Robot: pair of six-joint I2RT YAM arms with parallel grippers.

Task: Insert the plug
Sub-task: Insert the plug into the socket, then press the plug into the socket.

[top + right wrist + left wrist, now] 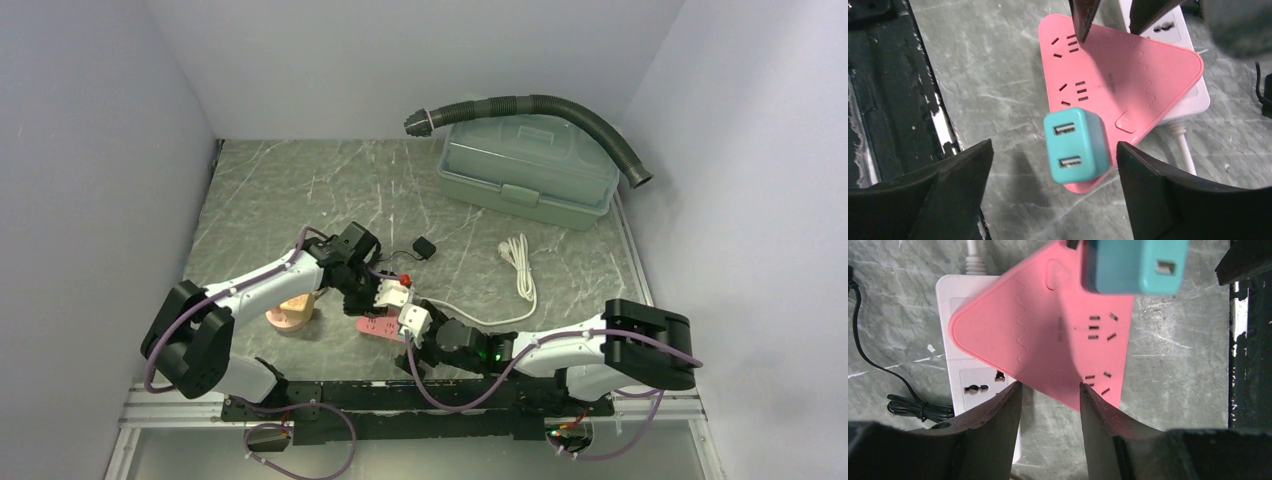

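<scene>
Apparently seated, teal charger (1075, 145) stands on pink power strip (1148, 75) mid-frame, left gripper (1050, 386) and right gripper (1054, 145) both spread; next, press it home.

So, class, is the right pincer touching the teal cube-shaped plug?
Apart. Right wrist view shows gaps either side of the teal plug, inside the open right pincer.

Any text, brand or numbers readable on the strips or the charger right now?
No legible text in any view.
Pink strip: faint embossed mark near its middle, too faint to read.
Charger: no lettering shows, only two USB ports.
White strip: no lettering shows.
</scene>
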